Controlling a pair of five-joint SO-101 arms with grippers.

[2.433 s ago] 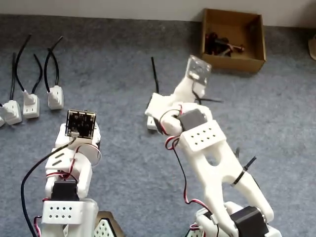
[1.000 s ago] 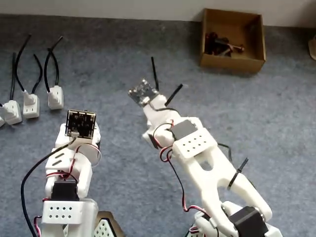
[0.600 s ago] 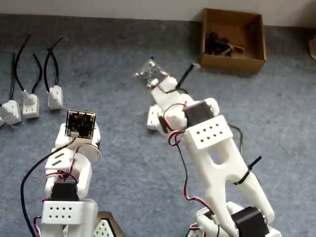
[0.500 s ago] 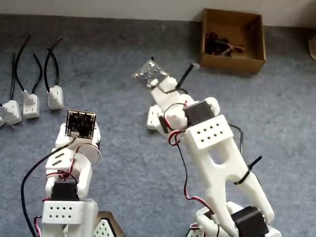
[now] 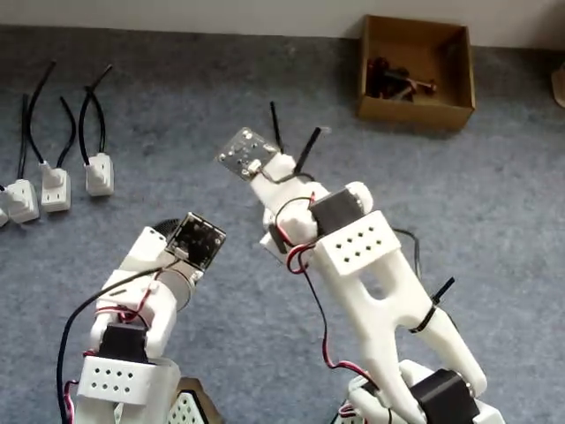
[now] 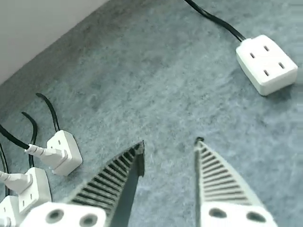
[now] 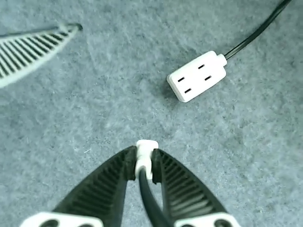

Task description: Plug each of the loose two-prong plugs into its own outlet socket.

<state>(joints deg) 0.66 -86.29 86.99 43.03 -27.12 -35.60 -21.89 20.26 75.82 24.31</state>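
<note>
Swung in toward centre since half a second ago, my left gripper point(image 6: 169, 142) has its fingers spread above grey carpet point(image 6: 156, 71). My right gripper point(image 7: 145, 152) pinches the white two-prong plug point(image 7: 146, 147), prongs hidden, near a white double outlet socket point(image 7: 196, 75) whose black cord point(image 7: 255, 32) runs off-frame.

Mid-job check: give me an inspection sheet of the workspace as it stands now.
Surface: grey carpet, flat.
Job's things: white two-prong plug held in the right gripper; free double socket lying apart from it; three sockets at the far left, all visibly plugged.
Clutter: cardboard box holding dark parts.
Grippers: left gripper open, holding nothing; right gripper shut on the plug.
Cables: black leads run from the left sockets.
Surroundings: pale wall beyond the carpet.
</note>
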